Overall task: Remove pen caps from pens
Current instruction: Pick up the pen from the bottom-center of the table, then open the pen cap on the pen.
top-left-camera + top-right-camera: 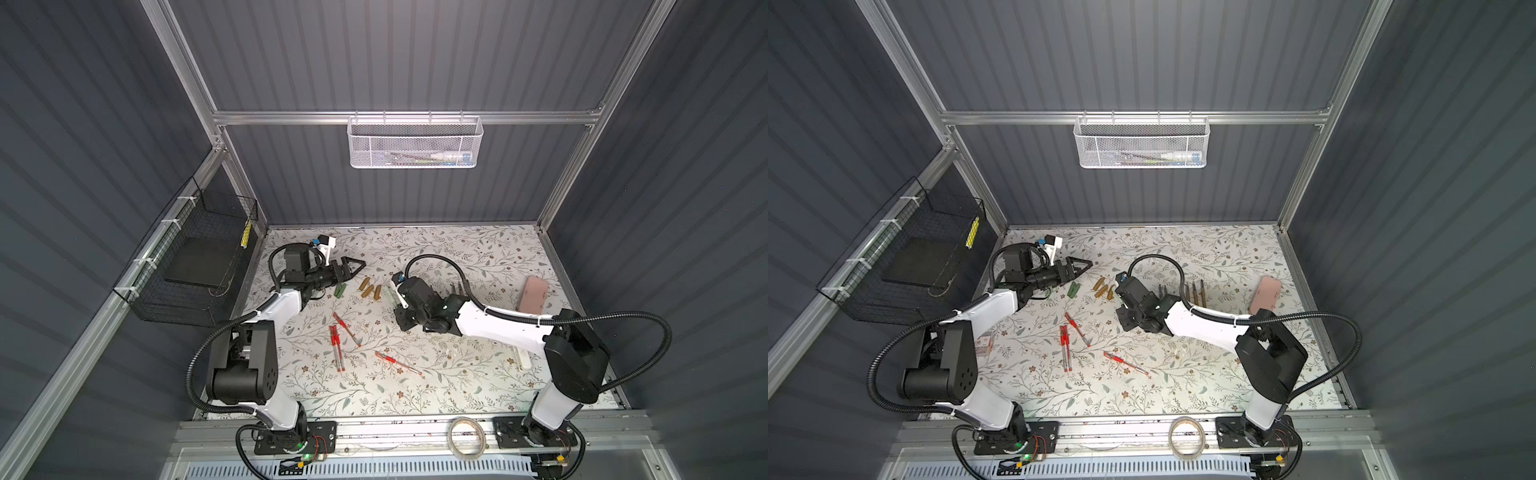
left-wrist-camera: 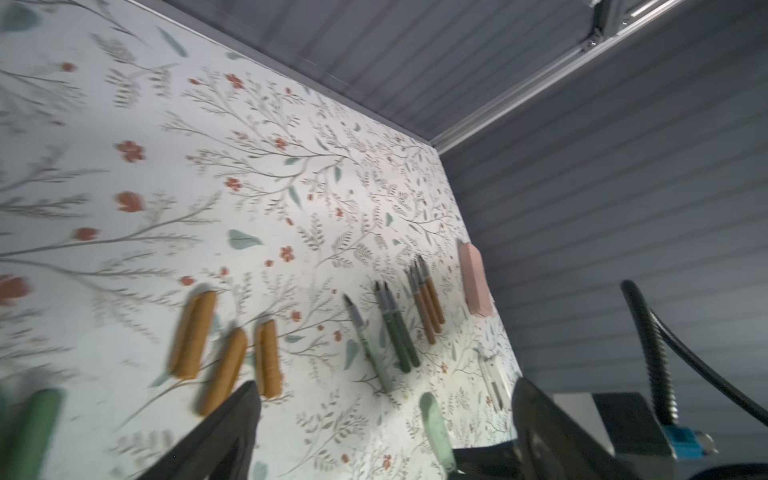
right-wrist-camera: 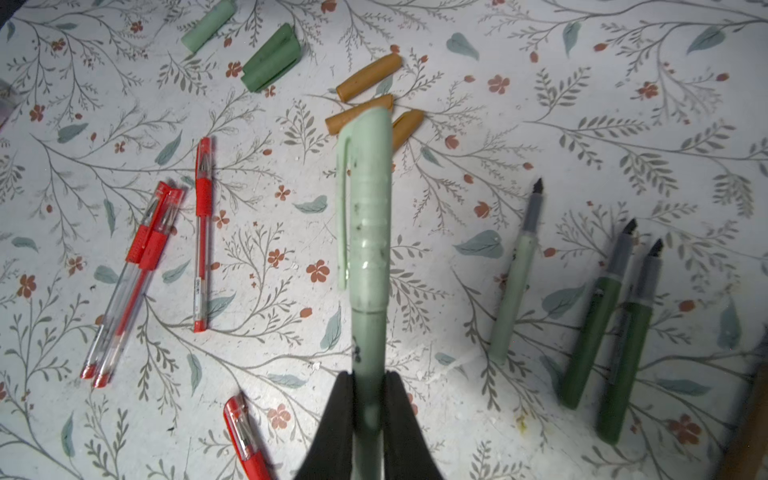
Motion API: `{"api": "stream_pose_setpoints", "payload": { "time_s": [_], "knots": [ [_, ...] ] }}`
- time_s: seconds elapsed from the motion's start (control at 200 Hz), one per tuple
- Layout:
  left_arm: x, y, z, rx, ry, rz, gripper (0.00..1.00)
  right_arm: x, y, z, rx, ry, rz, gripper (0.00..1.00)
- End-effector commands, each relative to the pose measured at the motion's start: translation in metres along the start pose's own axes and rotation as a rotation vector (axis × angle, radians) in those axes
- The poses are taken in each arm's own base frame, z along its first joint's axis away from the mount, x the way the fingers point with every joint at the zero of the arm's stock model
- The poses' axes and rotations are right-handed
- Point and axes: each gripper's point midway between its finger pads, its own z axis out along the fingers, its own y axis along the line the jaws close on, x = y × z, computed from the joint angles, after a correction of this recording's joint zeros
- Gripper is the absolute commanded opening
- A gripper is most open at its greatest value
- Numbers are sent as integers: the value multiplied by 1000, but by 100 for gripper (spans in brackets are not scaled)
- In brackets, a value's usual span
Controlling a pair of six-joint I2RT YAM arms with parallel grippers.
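Note:
My right gripper (image 3: 368, 382) is shut on the barrel of a pale green pen (image 3: 368, 332), held above the table with its cap (image 3: 370, 208) on. My left gripper (image 1: 357, 262) stands open; in the left wrist view that cap's tip (image 2: 436, 432) lies between its fingers (image 2: 232, 424) without touching them. Loose gold-brown caps (image 3: 365, 79) and green caps (image 3: 270, 58) lie on the table. Capped red pens (image 3: 201, 232) lie nearer the front. Uncapped green pens (image 3: 602, 332) and gold-brown pens (image 2: 428, 303) lie to the right.
A pink case (image 1: 533, 293) lies at the table's right edge and a white bar (image 1: 525, 359) beside the right arm. A black wire basket (image 1: 195, 257) hangs on the left wall, a white mesh basket (image 1: 415, 143) on the back wall. A tape roll (image 1: 466, 436) sits on the front rail.

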Motion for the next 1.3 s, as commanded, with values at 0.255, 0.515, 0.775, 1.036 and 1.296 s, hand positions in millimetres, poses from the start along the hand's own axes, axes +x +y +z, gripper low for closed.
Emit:
{"api": "stream_pose_setpoints", "payload": {
  "time_s": [0.255,0.515,0.775,1.036,1.296],
  "knots": [
    [31,-42,29,186,87,31,82,-43,8,-15,-109,-132,176,1],
    [41,-40,46,164,141,18,68,-53,15,-19,-149,-161,187,1],
    [44,-43,51,166,145,15,46,-60,19,-19,-163,-174,188,1],
    [44,-41,52,142,149,28,27,-64,24,-17,-176,-163,171,2],
    [42,-44,50,142,141,32,6,-64,25,-17,-180,-167,162,14]
  ]
}}
